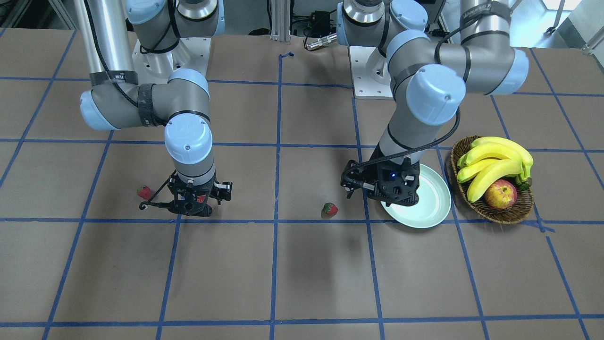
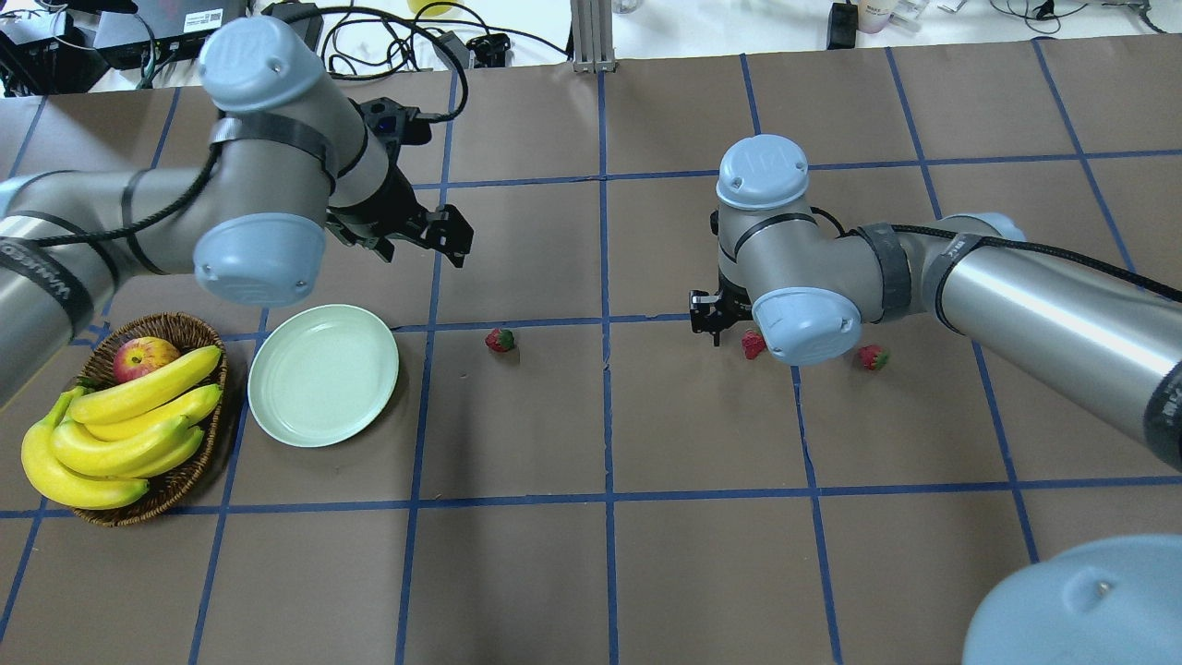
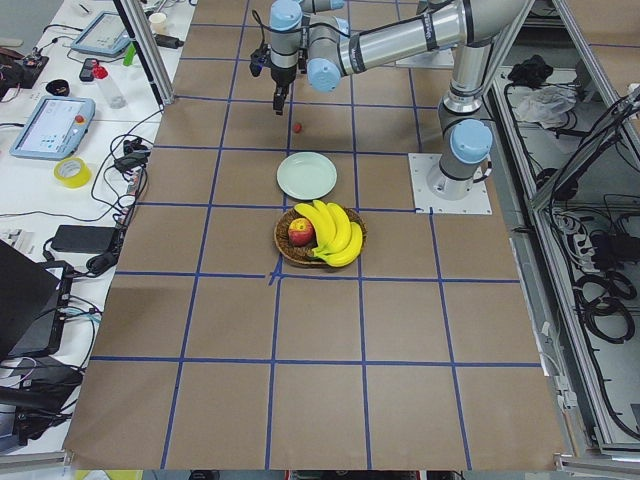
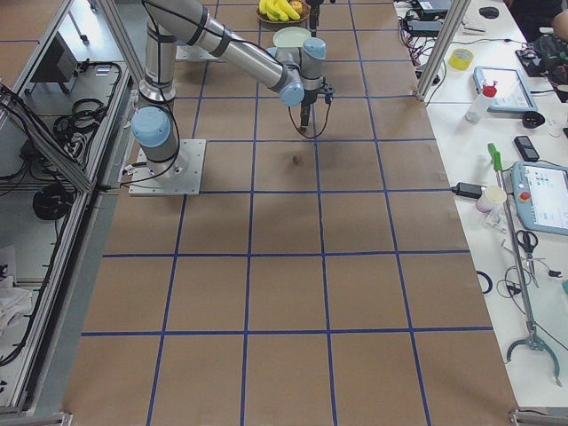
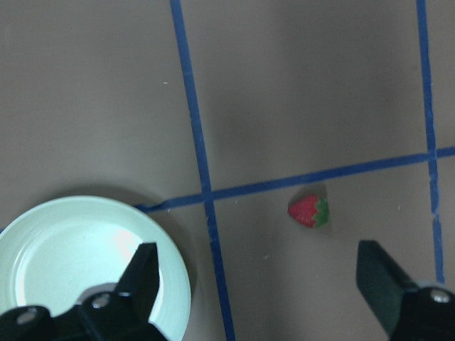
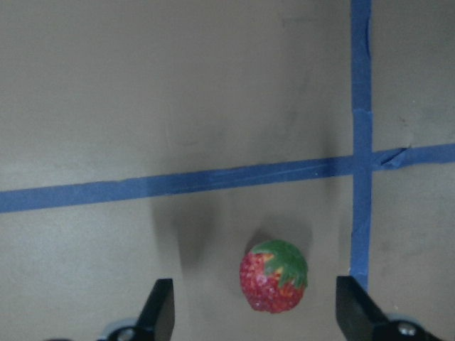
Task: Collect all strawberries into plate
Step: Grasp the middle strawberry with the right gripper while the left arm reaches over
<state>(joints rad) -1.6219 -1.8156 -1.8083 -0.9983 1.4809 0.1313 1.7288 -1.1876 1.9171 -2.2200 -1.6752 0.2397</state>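
Three strawberries lie on the brown table. One strawberry point(image 6: 274, 277) sits between the spread fingers of my right gripper point(image 6: 254, 302), which hangs open low over it; the same strawberry point(image 2: 753, 344) peeks out from under that wrist in the overhead view. A second strawberry point(image 2: 873, 356) lies just outside that arm. The third strawberry point(image 2: 500, 340) point(image 5: 308, 212) lies right of the pale green plate point(image 2: 323, 374) point(image 5: 43, 249). My left gripper point(image 2: 420, 242) point(image 5: 259, 284) hovers open and holds nothing, above the table near the plate's far edge. Nothing lies on the plate.
A wicker basket point(image 2: 175, 480) with bananas point(image 2: 120, 434) and an apple point(image 2: 143, 356) stands just left of the plate. Blue tape lines cross the table. The arm bases point(image 1: 170, 56) are at the robot's edge.
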